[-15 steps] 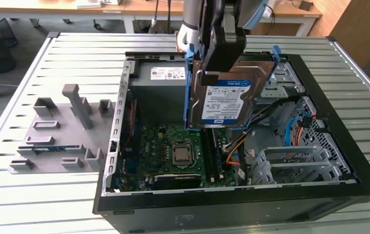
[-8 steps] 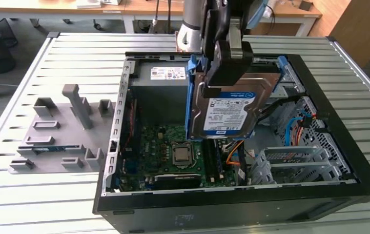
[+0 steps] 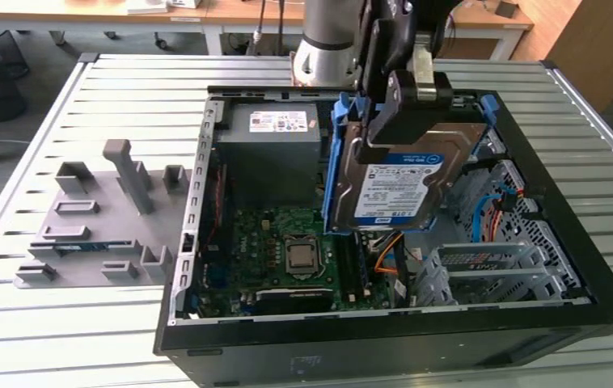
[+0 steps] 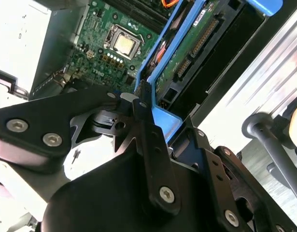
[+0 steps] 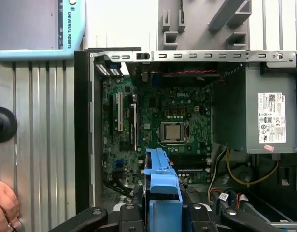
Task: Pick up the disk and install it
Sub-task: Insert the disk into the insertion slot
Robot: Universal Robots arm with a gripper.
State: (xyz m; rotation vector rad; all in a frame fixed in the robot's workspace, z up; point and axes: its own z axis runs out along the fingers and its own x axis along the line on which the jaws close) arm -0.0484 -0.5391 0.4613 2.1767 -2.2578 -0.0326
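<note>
Silver-grey metal under a white-and-blue label, framed by a blue plastic carrier: in the exterior view the disk hangs tilted above the open computer case. Its label faces the camera, and it is over the motherboard. The black gripper is clamped on its upper end, and the arm reaches down from the far side of the slatted table. A grey fixture plate lies on the exterior view's left.

In the second wrist view the disk shows edge-on, and the fingers pinch its blue frame.

In the first wrist view the carrier's blue edge stands between the gripper's black links, with the motherboard beyond it. It is well apart from the grey power supply. A person's hand shows on the table outside the case.
</note>
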